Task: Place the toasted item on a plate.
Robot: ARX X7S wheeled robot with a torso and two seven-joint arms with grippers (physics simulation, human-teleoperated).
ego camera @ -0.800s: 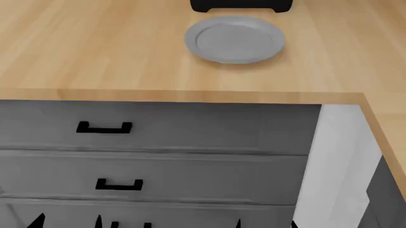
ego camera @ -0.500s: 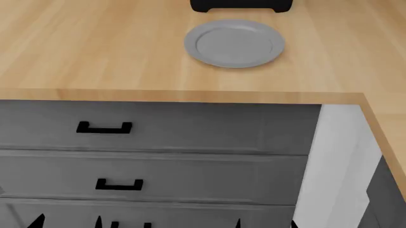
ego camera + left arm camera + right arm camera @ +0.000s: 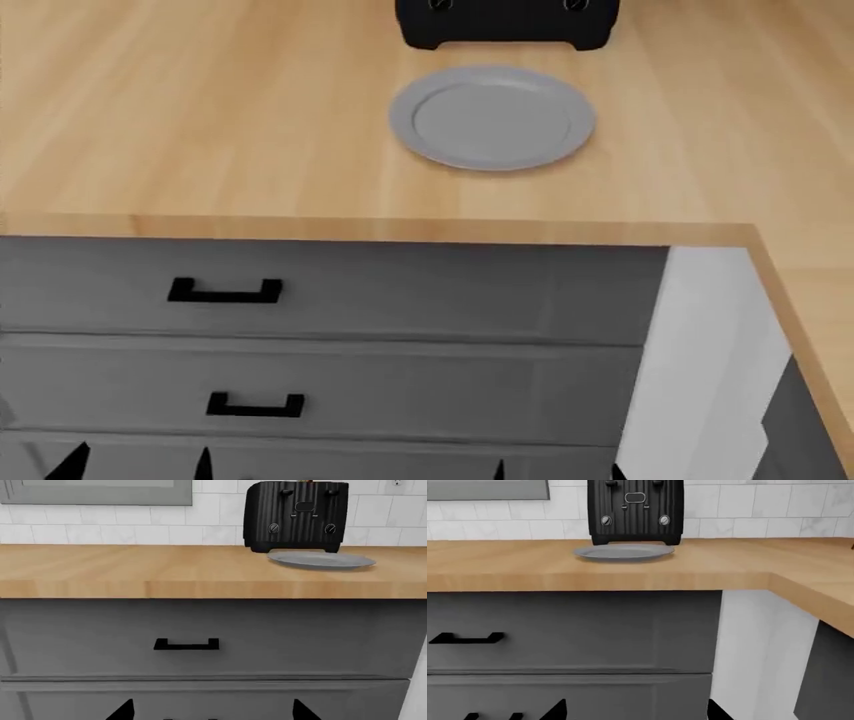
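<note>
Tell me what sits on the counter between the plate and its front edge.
Nothing: in the head view, only bare wooden countertop runs from the plate to the front edge. The toaster stands behind the plate, not in that stretch.

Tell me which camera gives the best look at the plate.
The head view: it looks down on the plate, showing its whole round face and wide rim, bare, just in front of the toaster. Both wrist views see the plate nearly edge-on from just above the counter, as a thin grey sliver.
</note>
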